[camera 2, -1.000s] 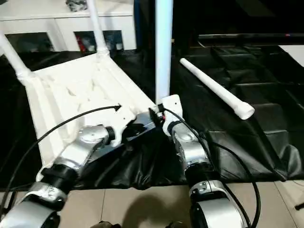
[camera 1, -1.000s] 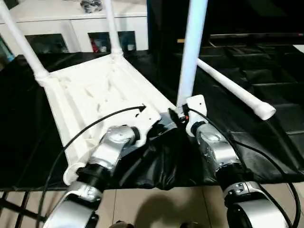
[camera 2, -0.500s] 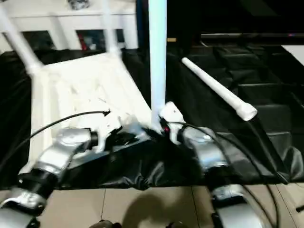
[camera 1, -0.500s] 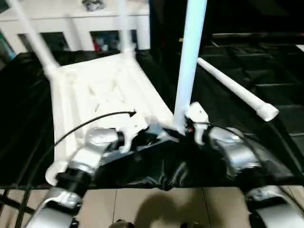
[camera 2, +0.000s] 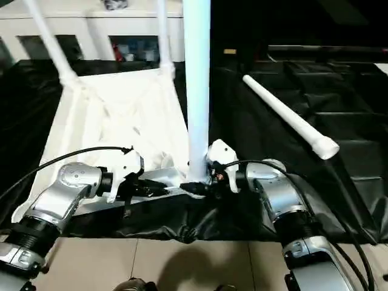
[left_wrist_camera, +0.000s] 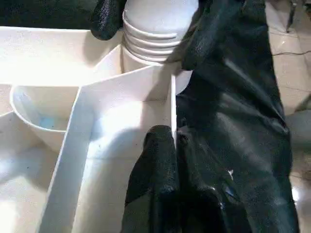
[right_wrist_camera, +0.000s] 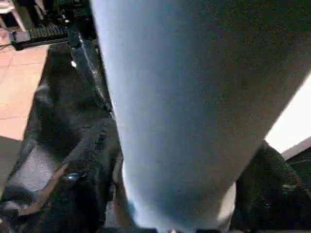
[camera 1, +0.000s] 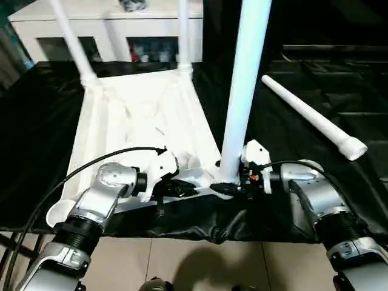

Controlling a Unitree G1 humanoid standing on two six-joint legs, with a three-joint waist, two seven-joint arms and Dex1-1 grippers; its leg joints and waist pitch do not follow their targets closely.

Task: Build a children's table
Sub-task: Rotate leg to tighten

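While the upturned tabletop point(camera 1: 139, 127) lies ribbed side up on the black-draped table point(camera 1: 36, 151), its near edge runs along the table's near edge. Two legs point(camera 1: 73, 42) stand in the far corner sockets. A third leg point(camera 1: 242, 91) stands upright in the near right corner socket, and the fourth leg point(camera 1: 312, 118) lies loose on the cloth toward the table's right edge, well apart from the tabletop.

Left end effector point(left_wrist_camera: 172, 145): fingers pinched together, nipping the thin wall at the tabletop's near edge just beside the near right socket. Right end effector point(camera 1: 233, 182): its black fingers point(left_wrist_camera: 109, 17) sit on either side of the third leg's ridged base, right at the socket; jaws stand wide around the tube. Whether they press on it firmly, I cannot tell.

Handling judgement: the parts look like hollow moulded plastic, so light and stiff, with a smooth surface that may slip under rubber pads. A long upright tube gives leverage, so a grasp low, at the ridged collar, should control tilt best. The tabletop is likely to slide on the cloth; holding a rib or edge wall next to the socket being worked seems the sound bracing point. Thin ribs could flex under a hard pinch.
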